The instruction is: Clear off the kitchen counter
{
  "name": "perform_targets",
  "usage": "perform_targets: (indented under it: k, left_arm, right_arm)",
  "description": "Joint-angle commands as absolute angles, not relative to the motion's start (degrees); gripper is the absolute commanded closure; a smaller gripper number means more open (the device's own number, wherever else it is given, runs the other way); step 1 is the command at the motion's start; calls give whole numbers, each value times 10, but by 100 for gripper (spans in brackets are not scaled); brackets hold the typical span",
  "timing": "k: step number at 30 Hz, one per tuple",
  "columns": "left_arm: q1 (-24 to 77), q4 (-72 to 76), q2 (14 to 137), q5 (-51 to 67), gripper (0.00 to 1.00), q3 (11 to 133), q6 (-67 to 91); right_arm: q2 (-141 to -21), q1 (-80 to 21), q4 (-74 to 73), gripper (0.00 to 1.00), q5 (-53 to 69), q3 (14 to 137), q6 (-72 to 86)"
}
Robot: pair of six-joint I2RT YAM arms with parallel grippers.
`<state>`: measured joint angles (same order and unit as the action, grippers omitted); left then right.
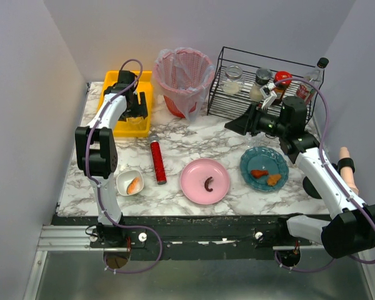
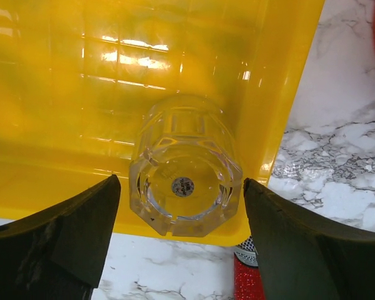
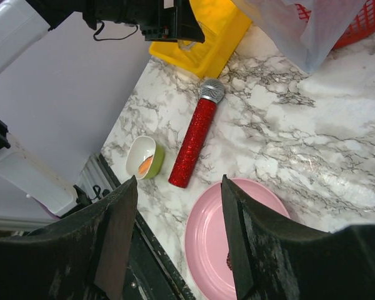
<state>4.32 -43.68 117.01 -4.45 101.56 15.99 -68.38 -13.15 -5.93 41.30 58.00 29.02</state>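
Note:
The kitchen counter [image 1: 194, 140] is white marble with grey veins. On it lie a red glitter microphone [image 1: 157, 162], a pink plate [image 1: 197, 172] with a dark food piece, a blue plate [image 1: 247, 164] with orange food, and a small white-and-green bowl [image 1: 130, 182] with an orange piece. My left gripper [image 2: 181, 181] is open above the yellow tray [image 2: 62, 94], its fingers on either side of a clear glass [image 2: 185, 150] standing in the tray. My right gripper [image 3: 179, 184] is open and empty, raised above the counter over the pink plate [image 3: 219, 244].
A red basket with a plastic liner [image 1: 184, 78] stands at the back centre. A black wire rack [image 1: 237, 56] with jars and bottles stands at the back right. The yellow tray [image 1: 149, 100] sits at the back left corner. Walls close in on both sides.

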Motion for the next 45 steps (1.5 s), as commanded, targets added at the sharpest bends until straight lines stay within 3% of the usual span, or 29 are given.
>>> perform_targets:
  k: [1,9,20,26,37,45]
  left_arm:
    - [45,-448,1175,-50,4,1018,156]
    - [45,-456,1155,-60,1,1023,156]
    - [44,-426,1005,-36,1,956,150]
    - [45,-336,897,36,1,854,148]
    - [45,-213,795,67,1,713,151]
    - [45,-216,782,57,1,710,146]
  right_arm:
    - [-690,-131,-71,36,401,586,285]
    - [-686,-131,-100,36,346,591,279]
    - [-697,-131,-254,35,-37,609,311]
    - [-734,-131,-262,33,-154,598,363]
    - [-867,-103,-257,32,-180,655,400]
    - [-899,-88,-256,35,-195,651,397]
